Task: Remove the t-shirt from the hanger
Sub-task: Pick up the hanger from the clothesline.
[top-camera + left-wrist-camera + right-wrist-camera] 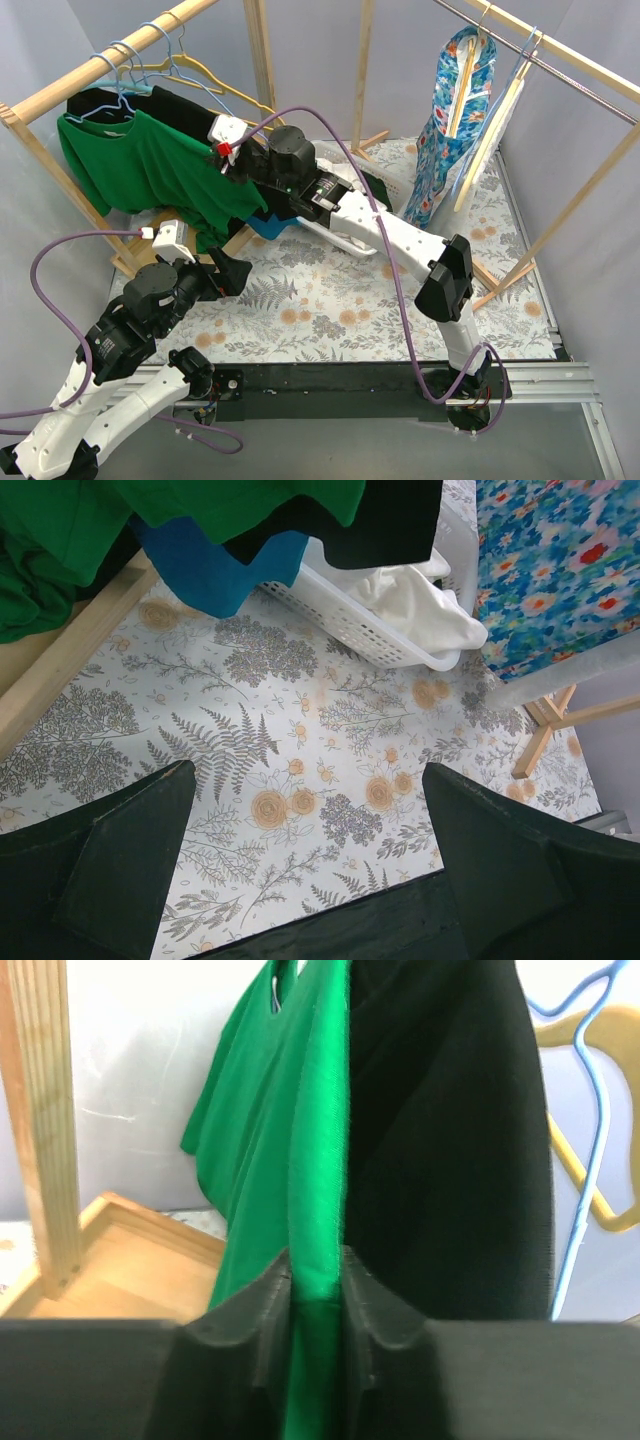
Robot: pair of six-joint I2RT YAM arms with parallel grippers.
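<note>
Got the right end effector (316, 1290) pinched on a fold of the green t-shirt (140, 160), dead ahead, cloth pulled out sideways from the blue hanger (110, 100). Way closer than the left end effector (305, 775), spread wide over the floral worktop (330, 300). Cramped spot, black shirt (450, 1140) pressed alongside.

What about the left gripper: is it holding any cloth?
No, the left gripper is open in its wrist view: its fingers stand wide apart over the floral table cover, nothing between them.
</note>
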